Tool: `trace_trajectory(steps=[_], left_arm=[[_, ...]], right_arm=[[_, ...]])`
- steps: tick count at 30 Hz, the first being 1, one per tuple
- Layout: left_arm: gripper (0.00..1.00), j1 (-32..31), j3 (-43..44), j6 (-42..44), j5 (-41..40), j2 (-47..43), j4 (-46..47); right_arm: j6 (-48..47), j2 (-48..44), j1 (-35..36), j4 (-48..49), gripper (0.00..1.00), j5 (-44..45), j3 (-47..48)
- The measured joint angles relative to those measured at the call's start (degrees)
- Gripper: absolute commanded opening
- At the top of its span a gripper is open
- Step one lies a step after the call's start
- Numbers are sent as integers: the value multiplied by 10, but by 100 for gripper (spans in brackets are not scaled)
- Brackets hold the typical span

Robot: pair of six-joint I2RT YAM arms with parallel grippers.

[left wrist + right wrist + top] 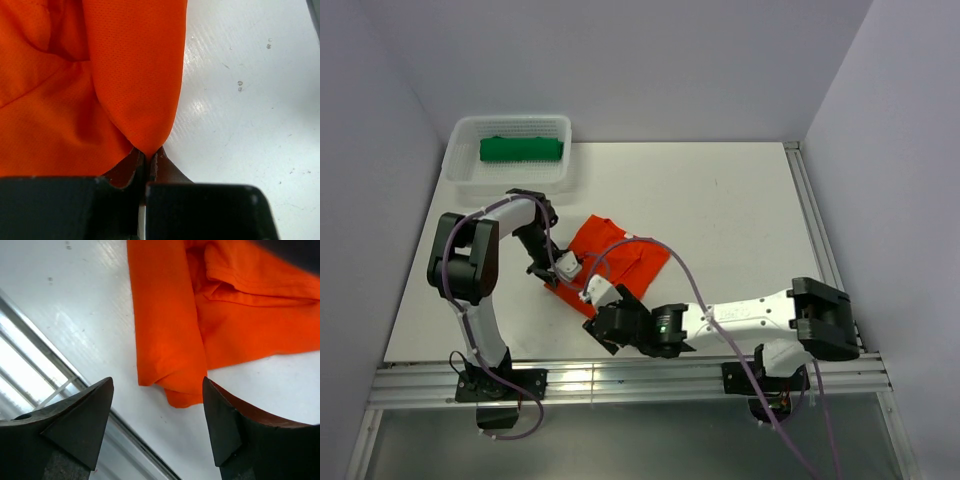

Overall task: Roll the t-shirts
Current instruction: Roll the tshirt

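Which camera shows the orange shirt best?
Top external: most of the orange shirt is visible at once. Left wrist shows only a fold pinched in the left tool; right wrist shows just a folded corner.

Right jaws: my right gripper (157, 381) stands wide; the folded corner of the orange-red t-shirt (170, 340) lies under the gap.
Left jaws: no gap; my left gripper (148, 156) is pinched on a fold of that shirt.
Right half: bare table (740, 220), free passage.
Far left corner: white mesh basket (457, 172) holding the dark green t-shirt (520, 150) blocks it.
Near edge: metal rail (650, 378) runs just beside the shirt corner.
Middle: both my arms crowd the shirt's near-left edge.
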Motion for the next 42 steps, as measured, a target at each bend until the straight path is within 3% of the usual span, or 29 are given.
trace_trajectory(steps=[9, 16, 18, 21, 23, 27, 28, 30, 32, 35, 42], left_arm=[[0, -12, 12, -21, -15, 17, -12], [0, -12, 13, -26, -17, 17, -12], [0, -12, 13, -27, -17, 17, -13], [0, -12, 13, -27, -18, 17, -13], [0, -12, 13, -27, -20, 17, -13], [0, -12, 13, -28, -21, 17, -13], [0, -12, 13, -27, -21, 17, -13], [3, -12, 13, -28, -20, 17, -13], [8, -12, 13, -28, -21, 14, -13], [24, -12, 13, -33, -21, 3, -11], [39, -1, 7, -42, -3, -47, -6]], right_arm=[[-11, 189, 66, -78, 80, 118, 132], [-13, 230, 65, -118, 78, 158, 139], [-14, 243, 64, -122, 70, 170, 144], [-21, 254, 61, -118, 67, 188, 147], [-30, 257, 61, -115, 58, 194, 147], [-55, 269, 58, -105, 31, 190, 147], [-63, 272, 57, -100, 16, 188, 146], [-80, 272, 54, -88, 0, 181, 142], [-92, 268, 48, -72, 0, 173, 134], [-107, 242, 33, -43, 0, 141, 110], [-134, 184, -18, 2, 0, 9, 67]])
